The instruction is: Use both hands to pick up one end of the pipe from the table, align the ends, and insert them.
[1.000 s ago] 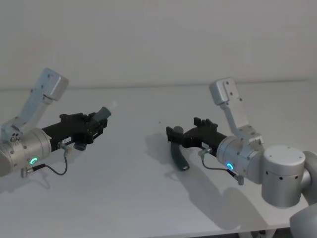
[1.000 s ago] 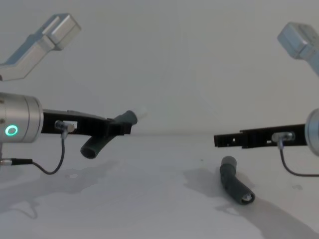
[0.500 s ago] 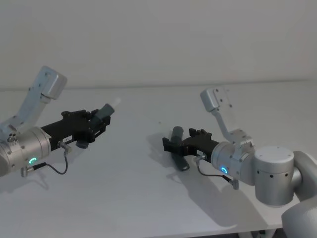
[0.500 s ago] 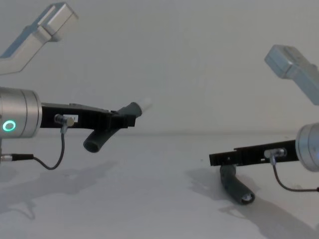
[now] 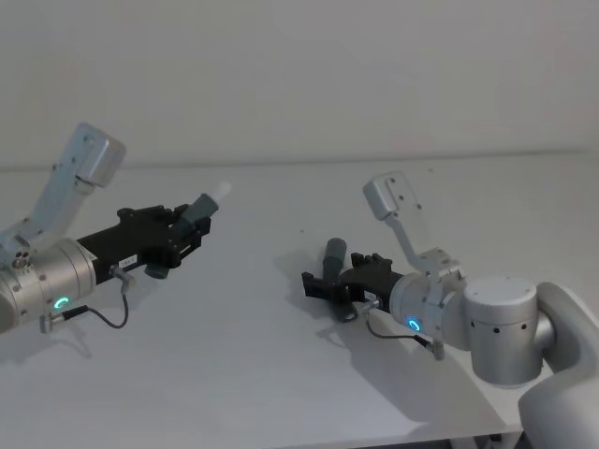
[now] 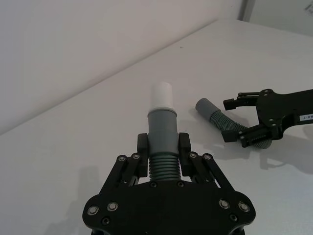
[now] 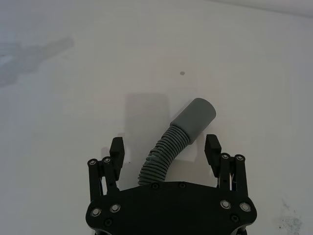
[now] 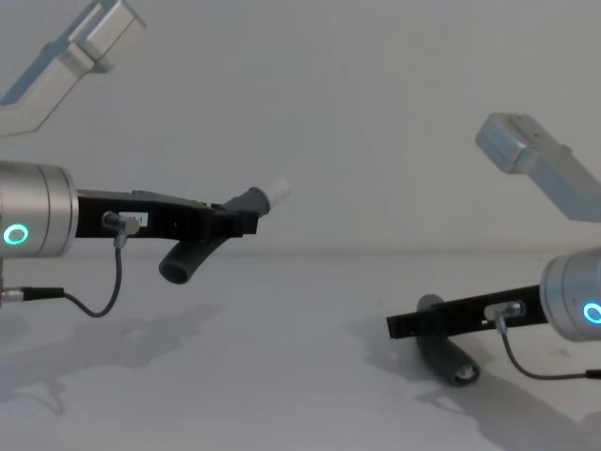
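soft, even light falls from above on the matte white table [image 5: 234, 374], which gives no glare. shadows are pale and soft-edged: a grey one lies on the tabletop under the right arm [image 5: 440, 309], stretching toward the near edge, and fainter, doubled ones lie under the left arm [image 8: 38, 235] in the chest view. in the right wrist view a faint blocky shadow lies beyond the collared pipe piece [image 7: 171, 142]. the white tip [image 8: 277, 191] of the white-tipped pipe piece [image 8: 183, 266] nearly melts into the pale wall [image 8: 376, 113]. small teal ring lights [image 5: 63, 303] glow on both arms.
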